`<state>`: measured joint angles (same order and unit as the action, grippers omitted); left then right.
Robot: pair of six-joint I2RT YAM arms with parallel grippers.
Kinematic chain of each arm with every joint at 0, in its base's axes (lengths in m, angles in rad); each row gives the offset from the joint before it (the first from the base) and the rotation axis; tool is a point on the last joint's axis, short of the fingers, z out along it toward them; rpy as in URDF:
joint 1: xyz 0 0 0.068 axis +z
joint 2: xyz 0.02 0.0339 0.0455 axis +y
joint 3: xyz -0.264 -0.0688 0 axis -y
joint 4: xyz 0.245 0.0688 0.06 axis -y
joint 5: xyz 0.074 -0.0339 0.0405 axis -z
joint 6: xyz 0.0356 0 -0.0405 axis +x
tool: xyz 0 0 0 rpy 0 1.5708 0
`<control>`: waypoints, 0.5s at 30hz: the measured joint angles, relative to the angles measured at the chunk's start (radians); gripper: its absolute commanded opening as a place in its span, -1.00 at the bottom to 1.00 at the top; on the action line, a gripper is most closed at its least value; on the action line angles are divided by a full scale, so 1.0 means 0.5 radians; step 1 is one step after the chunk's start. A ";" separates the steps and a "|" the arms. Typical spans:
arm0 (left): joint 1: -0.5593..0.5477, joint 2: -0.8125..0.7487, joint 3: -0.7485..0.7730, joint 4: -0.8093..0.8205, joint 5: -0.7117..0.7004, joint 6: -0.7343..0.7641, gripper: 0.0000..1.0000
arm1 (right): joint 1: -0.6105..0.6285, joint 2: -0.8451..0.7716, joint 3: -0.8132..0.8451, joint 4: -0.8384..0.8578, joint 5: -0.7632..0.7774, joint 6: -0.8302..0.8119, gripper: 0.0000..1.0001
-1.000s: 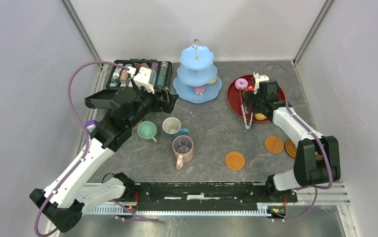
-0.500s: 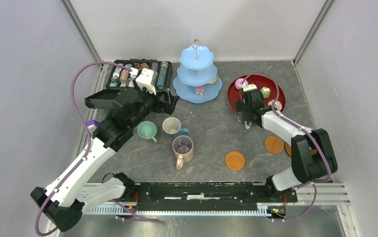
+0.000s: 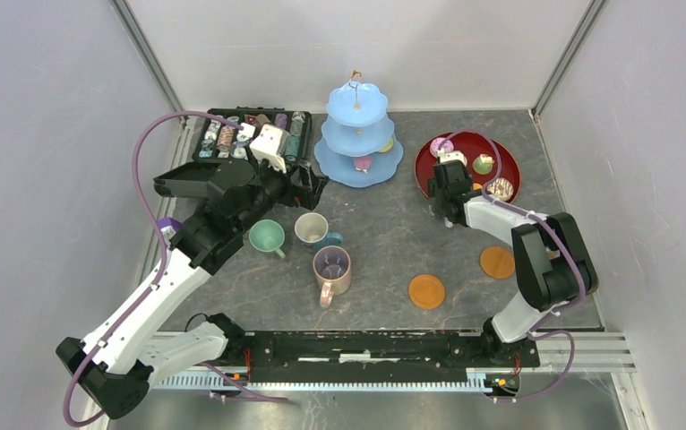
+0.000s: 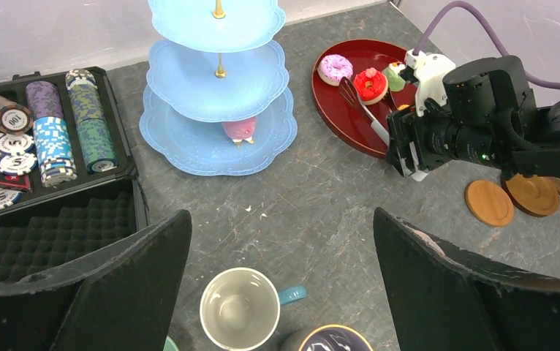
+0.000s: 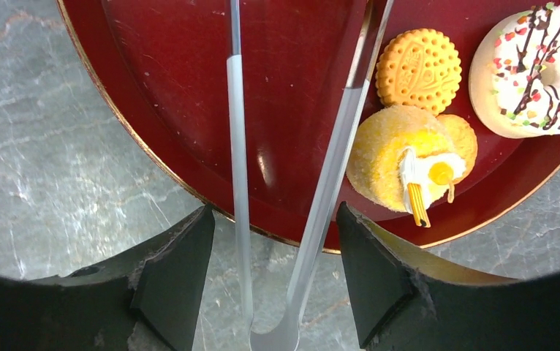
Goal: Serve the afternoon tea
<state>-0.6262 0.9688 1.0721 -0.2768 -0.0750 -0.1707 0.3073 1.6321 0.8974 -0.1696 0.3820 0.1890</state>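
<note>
Right gripper (image 5: 275, 210) straddled the metal tongs (image 5: 235, 146) at the rim of the red tray (image 5: 175, 88), grip unclear, 1 yellow cake (image 5: 390, 164) just beside; left gripper (image 4: 283, 213) gaped above the white-and-blue mug (image 4: 239, 311).

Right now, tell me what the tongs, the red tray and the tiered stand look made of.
Tongs: polished metal toward the tips, matte grey handles, perhaps plastic or silicone; bright streaks of reflection run along the metal.
Red tray: glossy, lacquered or plastic, hard to tell; sharp highlights, thin gold rim line.
Tiered stand: pale blue, smooth satin finish, perhaps ceramic or plastic; moulded scalloped edges.
</note>
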 measured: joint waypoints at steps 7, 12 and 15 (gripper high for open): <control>-0.008 0.000 0.000 0.000 0.001 0.000 1.00 | -0.002 0.052 -0.024 0.195 0.035 0.093 0.18; -0.013 0.000 0.000 -0.001 0.005 0.000 1.00 | 0.000 0.043 -0.053 0.235 -0.007 0.139 0.01; -0.013 0.000 0.000 -0.001 0.015 0.000 1.00 | -0.003 -0.003 -0.098 0.227 -0.037 0.153 -0.05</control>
<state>-0.6327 0.9688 1.0721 -0.2771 -0.0673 -0.1707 0.3058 1.6306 0.8486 -0.0559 0.3634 0.2653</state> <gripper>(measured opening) 0.996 0.510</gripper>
